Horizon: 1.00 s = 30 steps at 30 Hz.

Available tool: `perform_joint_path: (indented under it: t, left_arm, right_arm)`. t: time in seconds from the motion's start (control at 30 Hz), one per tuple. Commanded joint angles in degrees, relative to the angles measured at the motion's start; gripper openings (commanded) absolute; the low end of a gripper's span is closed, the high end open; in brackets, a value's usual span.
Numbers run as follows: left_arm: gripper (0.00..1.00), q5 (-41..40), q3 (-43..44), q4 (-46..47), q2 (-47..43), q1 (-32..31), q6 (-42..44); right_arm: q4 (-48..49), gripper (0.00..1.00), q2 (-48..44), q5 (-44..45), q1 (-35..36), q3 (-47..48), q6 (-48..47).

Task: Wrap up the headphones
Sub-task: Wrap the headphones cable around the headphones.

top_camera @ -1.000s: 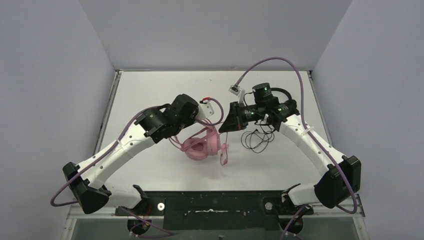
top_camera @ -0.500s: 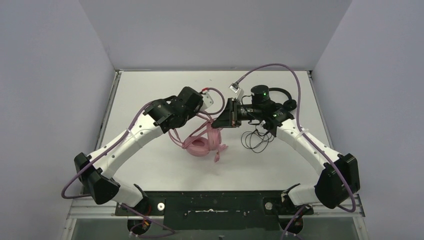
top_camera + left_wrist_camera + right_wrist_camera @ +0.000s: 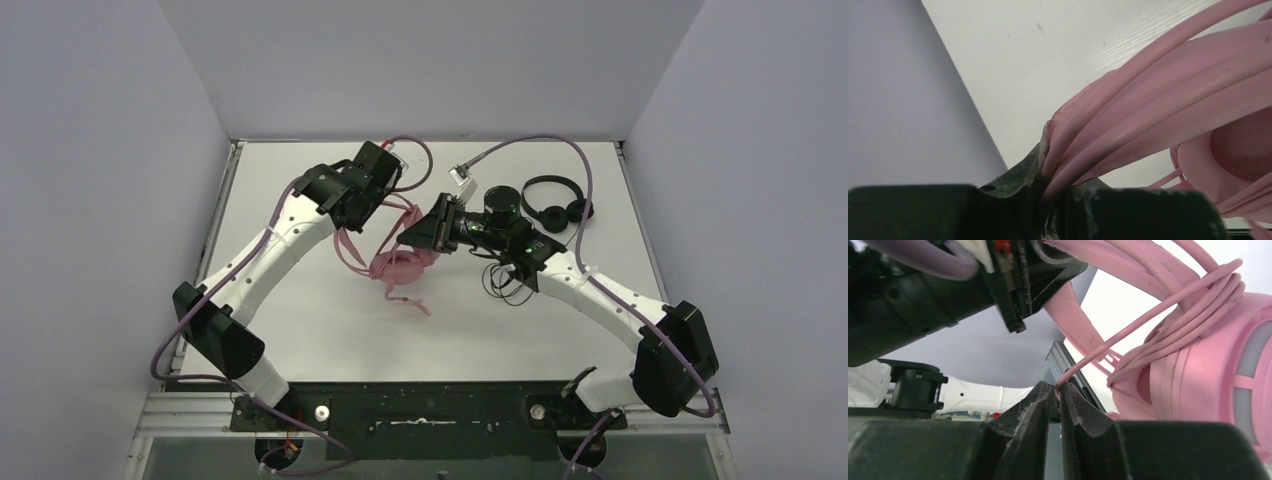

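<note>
1. Top external: reaching inward from both sides and meeting over the pink headphones [image 3: 398, 266] near the middle of the table [image 3: 300, 320].
2. Gripping with the left gripper [image 3: 398, 207] from the far-left side, at the upper part of that headset.
3. Clamping hard, as seen in the left wrist view, on a bundle of thick pink strands fanning out from between the fingers toward the ear cup [image 3: 1238, 150].
4. Not managing to tell headband from cord inside that bundle.
5. Coming in with the right gripper [image 3: 422, 232] from the right, just beside the left one and pointing toward it.
6. Pinching, in the right wrist view, a single strand of the pink cable [image 3: 1148, 315] between fingertips pressed nearly together, leaving only a thin slit between them.
7. Showing several turns of that cord gathered side by side above the ear cup and crossing the pink frame there.
8. Trailing one loose pink end across the table on the near side of the headset.
9. Not showing whether the ear cup is resting on the surface or hanging just above it.
10. Showing the black headphones [image 3: 556, 198] lying flat at the far right of the table, well apart from both grippers.
11. Showing the black cable [image 3: 505, 282] lying in loose loops nearer the front, partly under the right forearm.
</note>
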Motion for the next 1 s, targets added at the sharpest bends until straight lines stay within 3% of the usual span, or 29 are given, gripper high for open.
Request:
perform_joint_path:
  t: [0.0, 0.3, 0.47, 0.63, 0.73, 0.8, 0.9, 0.97]
  left_arm:
    - [0.0, 6.0, 5.4, 3.3, -3.0, 2.0, -7.1]
    - [0.0, 22.2, 0.0, 14.3, -13.7, 10.3, -17.1]
    - [0.0, 28.7, 0.2, 15.4, -15.3, 14.4, -20.2]
    - [0.0, 33.9, 2.1, 15.1, -15.7, 17.9, -23.1]
    - [0.0, 37.7, 2.7, 15.2, -16.3, 19.7, -25.1]
    - [0.0, 39.7, 2.9, 15.6, -16.7, 21.0, -26.9]
    - [0.0, 43.1, 3.1, 16.1, -17.3, 22.4, -29.4]
    - [0.0, 44.4, 3.0, 16.4, -18.1, 23.2, -30.4]
  right_arm:
    - [7.9, 0.15, 0.9, 6.5, 2.0, -0.3, -2.2]
    - [-1.7, 0.17, 2.0, 7.2, 3.7, 4.3, -14.4]
    - [-13.5, 0.32, -0.6, 3.7, 4.4, 8.8, -25.7]
    - [-31.5, 0.62, -5.1, 3.4, 4.5, 13.4, -47.6]
    - [-24.7, 0.76, -9.4, 2.4, 1.7, 6.3, -51.5]
    - [-14.2, 0.77, -11.7, -0.2, -0.6, -0.2, -48.7]
    - [-1.9, 0.78, -14.5, 5.6, -1.8, -8.3, -40.3]
    - [3.3, 0.78, -15.9, 10.4, -2.2, -11.9, -28.8]
